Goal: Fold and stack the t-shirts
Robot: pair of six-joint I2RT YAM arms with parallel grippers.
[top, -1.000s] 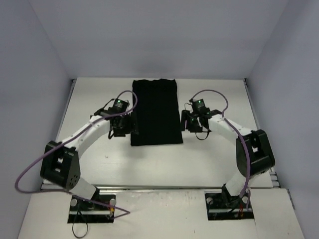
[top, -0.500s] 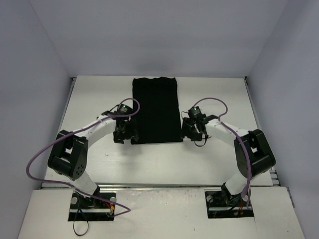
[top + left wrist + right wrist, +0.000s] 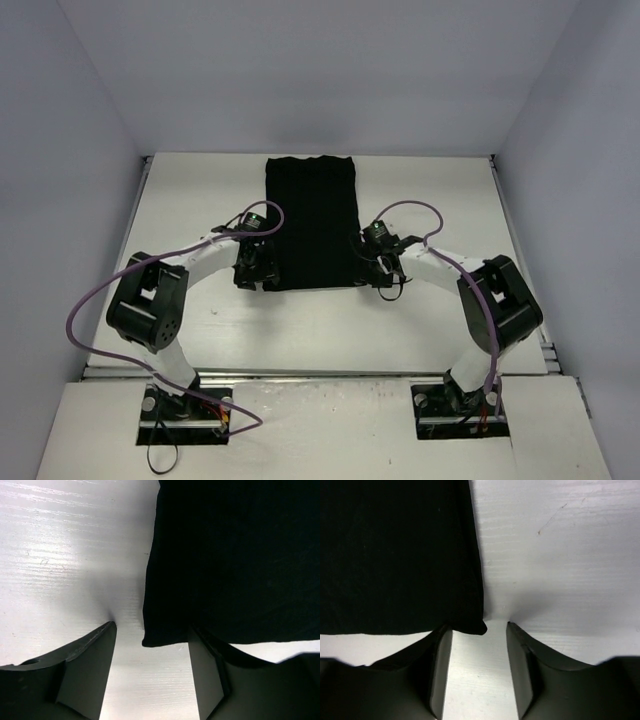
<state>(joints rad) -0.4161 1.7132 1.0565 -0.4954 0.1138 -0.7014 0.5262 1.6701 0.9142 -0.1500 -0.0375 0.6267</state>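
On the tabletop point(image 3: 180, 200), a t-shirt point(image 3: 312, 220) lies folded lengthwise. Left end effector point(image 3: 152, 634) and right end effector point(image 3: 479, 630) straddle its near corners, jaws apart; crosswise folds seem left.

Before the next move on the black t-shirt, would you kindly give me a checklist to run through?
1. Left end effector open, straddling the t-shirt at its near left corner: ok.
2. Right end effector open, straddling the near right corner: ok.
3. T-shirt flat on the table, a narrow rectangle: ok.
4. Cloth clamped at both corners: not ok, neither is closed.
5. All cloth layers within reach of the grip: cannot tell.
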